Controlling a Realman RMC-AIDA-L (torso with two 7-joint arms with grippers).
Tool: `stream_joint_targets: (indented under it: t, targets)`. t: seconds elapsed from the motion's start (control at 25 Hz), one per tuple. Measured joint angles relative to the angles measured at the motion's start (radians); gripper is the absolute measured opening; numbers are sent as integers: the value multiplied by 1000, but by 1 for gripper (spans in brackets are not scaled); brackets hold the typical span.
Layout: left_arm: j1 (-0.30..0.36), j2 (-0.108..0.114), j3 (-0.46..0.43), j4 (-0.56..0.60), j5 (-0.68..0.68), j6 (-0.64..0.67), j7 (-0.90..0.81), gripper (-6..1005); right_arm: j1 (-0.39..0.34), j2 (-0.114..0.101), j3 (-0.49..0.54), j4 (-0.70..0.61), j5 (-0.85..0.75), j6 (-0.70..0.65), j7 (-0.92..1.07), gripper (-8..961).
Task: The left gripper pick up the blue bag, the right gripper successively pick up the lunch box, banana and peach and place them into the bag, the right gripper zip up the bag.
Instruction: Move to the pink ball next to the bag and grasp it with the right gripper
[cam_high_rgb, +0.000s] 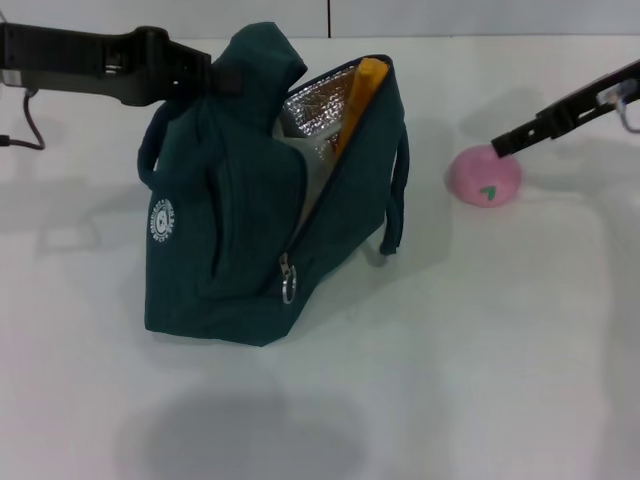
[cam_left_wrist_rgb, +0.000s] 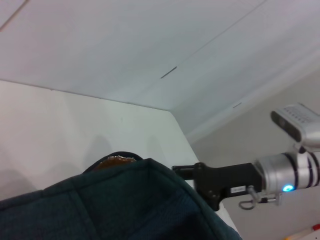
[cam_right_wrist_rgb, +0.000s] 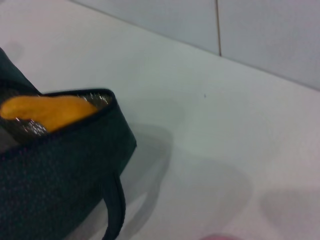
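i see a white table (cam_high_rgb: 480, 380) under a pale wall | left gripper (cam_high_rgb: 215, 78) pinching the blue bag (cam_high_rgb: 250, 250) by its top | banana (cam_high_rgb: 360, 95) inside | right gripper (cam_high_rgb: 497, 146) above the peach (cam_high_rgb: 484, 177), spread: can't tell

Banana (cam_high_rgb: 362, 95) mostly hidden inside the blue bag (cam_high_rgb: 240, 230); lunch box partly visible. Left gripper (cam_high_rgb: 215, 78) tips buried in bag fabric. Peach (cam_right_wrist_rgb: 220, 237) cut by the right wrist view's edge.
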Motion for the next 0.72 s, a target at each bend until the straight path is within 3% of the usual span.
stream_joint_targets:
  t: [0.32, 0.72]
  targets:
    - [-1, -3, 0, 0, 0, 0, 3, 75, 26, 35, -70, 91, -29, 115, -6, 817]
    - [-2, -2, 0, 0, 0, 0, 6, 76, 23, 39, -127, 142, -31, 206, -6, 801]
